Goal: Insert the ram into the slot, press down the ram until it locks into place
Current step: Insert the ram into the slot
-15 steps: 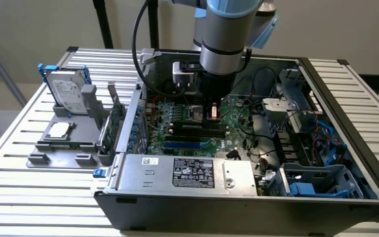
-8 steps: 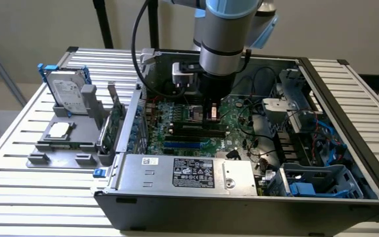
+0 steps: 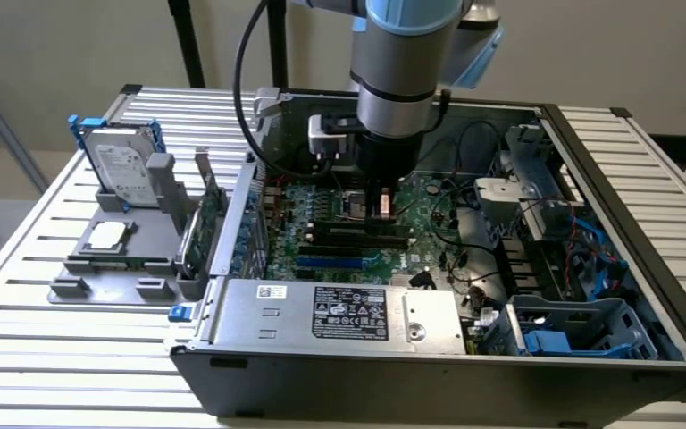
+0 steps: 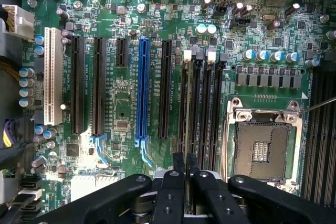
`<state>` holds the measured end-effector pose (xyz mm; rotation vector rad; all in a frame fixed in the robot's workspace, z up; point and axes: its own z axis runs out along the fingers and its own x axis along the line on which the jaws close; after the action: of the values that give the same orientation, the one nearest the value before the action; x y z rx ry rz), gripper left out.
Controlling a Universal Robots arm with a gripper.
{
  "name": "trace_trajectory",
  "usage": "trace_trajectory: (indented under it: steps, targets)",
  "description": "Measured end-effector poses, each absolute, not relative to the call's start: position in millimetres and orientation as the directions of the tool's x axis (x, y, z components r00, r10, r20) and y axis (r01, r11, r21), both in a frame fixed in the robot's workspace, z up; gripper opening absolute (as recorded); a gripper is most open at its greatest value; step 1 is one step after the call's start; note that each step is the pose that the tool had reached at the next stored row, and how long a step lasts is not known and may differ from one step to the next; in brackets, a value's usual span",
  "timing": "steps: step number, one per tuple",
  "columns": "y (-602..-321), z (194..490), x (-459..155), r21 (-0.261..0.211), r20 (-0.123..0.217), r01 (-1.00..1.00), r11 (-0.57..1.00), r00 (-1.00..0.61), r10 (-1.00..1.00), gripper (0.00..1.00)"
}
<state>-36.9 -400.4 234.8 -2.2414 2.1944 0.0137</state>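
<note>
table (image 3: pixel 10 304): slatted metal, carries everything so the arm can come straight down on it
grey holder (image 3: pixel 104 255): at the exterior view's left, looks like a parts rack that keeps spares upright and out of the way
hard drive (image 3: pixel 122 170): standing in that holder, has a label but I can't read it
pc case (image 3: pixel 439 384): lying on its side with the lid off, so the board faces up
power supply (image 3: pixel 319 313): at the near edge of the case, black sticker with white print, too small to read
arm (image 3: pixel 397 71): straight down over the board
jaws (image 3: pixel 377 207): nearly pressed together, pinching the ram stick (image 4: pixel 186 114) by its thin top edge, far as I can tell
ram stick: edge-on in the slot (image 4: pixel 192 82), the black memory one nearest the blue slot (image 4: pixel 142 93); upright so it goes in square, I guess. Can't tell if the end clips have snapped
cpu socket (image 4: pixel 261 150): just beside the memory slots, uncovered
</note>
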Motion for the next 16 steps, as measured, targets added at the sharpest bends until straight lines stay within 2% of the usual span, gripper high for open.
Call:
trace_trajectory:
  steps: [16]
  targets:
    - [-400.2, 232.1, -41.1, -0.011, -0.008, -1.000, -0.021, 0.021, -1.000, 0.13]
